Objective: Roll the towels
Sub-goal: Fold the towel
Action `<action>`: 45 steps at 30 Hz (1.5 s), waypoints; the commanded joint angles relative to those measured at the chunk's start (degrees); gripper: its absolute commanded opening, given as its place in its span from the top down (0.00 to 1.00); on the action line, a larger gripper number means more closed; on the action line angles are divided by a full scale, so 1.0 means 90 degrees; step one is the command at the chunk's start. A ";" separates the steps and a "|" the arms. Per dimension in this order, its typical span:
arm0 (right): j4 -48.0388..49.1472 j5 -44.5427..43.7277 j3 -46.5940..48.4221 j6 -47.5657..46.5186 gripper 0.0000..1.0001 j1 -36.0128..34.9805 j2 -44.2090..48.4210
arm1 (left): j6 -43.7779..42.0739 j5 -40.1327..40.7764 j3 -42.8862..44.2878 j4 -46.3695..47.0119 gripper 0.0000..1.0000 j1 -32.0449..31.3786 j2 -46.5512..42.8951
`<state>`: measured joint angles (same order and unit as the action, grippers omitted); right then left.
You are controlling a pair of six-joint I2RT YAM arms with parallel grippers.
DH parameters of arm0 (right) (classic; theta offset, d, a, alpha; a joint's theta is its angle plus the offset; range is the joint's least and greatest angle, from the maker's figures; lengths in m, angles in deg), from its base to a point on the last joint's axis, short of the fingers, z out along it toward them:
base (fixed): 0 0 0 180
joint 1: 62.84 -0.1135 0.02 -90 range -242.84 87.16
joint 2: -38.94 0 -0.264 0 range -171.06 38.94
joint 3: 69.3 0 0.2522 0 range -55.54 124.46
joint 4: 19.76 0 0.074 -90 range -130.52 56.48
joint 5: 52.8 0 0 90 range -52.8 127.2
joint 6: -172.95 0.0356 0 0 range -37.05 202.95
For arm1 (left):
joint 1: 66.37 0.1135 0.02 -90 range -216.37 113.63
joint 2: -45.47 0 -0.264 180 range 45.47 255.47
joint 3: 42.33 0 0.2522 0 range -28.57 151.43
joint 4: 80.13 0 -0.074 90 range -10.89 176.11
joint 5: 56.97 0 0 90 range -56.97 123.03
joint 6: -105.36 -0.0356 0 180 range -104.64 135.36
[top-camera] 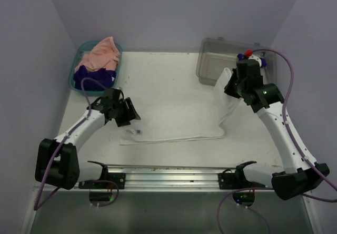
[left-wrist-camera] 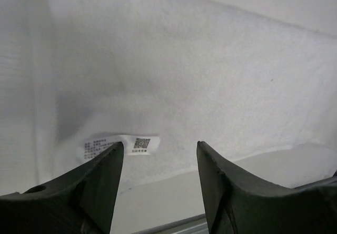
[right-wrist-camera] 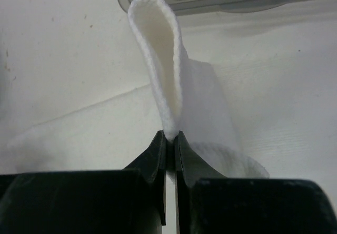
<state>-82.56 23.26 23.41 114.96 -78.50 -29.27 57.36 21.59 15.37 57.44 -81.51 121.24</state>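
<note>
Pale lilac walls close in your white table (top-camera: pixel 174 65), with a metal rail (top-camera: pixel 168 173) running along the bottom of the overhead view between the two arm bases.

The large white cloth towel (top-camera: pixel 174 113) lies spread flat over the middle of the table. Its near edge is just above the rail, and its right end is pulled up off the surface.

Your right gripper (top-camera: pixel 231 89) sits at the upper right of the overhead view, just beside the clear grey plastic bin (top-camera: pixel 210 60). Its jaws are clamped tight on the towel's right end. In the right wrist view the pinched cloth stands up in a narrow loop above the closed fingertips, with the bin's rim at the top of the frame behind it.

Your left gripper (top-camera: pixel 129 113) hangs at centre left, over the towel's lower left corner. Its jaws are spread wide with nothing between them. The left wrist view shows the two dark fingers (left-wrist-camera: pixel 100 186) above the cloth. A small white printed label (left-wrist-camera: pixel 121 145) lies on the towel just past the left fingertip.

In the upper left corner of the overhead view stands the teal plastic basket (top-camera: pixel 72 76). A crumpled peach-pink towel (top-camera: pixel 100 55) lies in its far part and a bunched dark purple towel (top-camera: pixel 95 77) in its near part, the two touching. Neither is rolled.
</note>
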 commanded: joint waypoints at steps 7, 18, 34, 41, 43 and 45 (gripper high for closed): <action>0.0175 -0.0590 0.0270 0.0496 1.00 -0.1511 -0.0654 | -0.1063 0.0159 0.0353 -0.0771 0.47 0.1428 -0.0362; 0.0448 -0.0542 0.0006 0.0545 1.00 -0.1600 -0.0761 | -0.0897 0.0236 -0.0584 -0.0770 0.47 0.1428 -0.0938; 0.0527 -0.0581 0.0075 0.0486 1.00 -0.1600 -0.0898 | -0.0868 -0.0369 -0.0840 -0.0448 0.81 0.1418 -0.0616; 0.0527 -0.0425 0.0191 0.0350 1.00 -0.1600 -0.0908 | -0.0848 -0.0243 -0.0460 -0.0943 1.00 0.1428 -0.0615; 0.0546 -0.0279 0.0240 0.0291 1.00 -0.1609 -0.0927 | -0.0780 -0.0174 -0.0245 -0.1334 1.00 0.1418 -0.0878; 0.0585 -0.0191 0.0270 0.0242 1.00 -0.1648 -0.0966 | -0.0751 0.0079 -0.0118 -0.1570 1.00 0.1428 -0.1006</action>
<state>-80.28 20.31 23.46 118.28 -92.75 -37.62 50.23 20.39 10.50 47.63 -68.70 115.29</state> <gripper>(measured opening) 0.045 0.010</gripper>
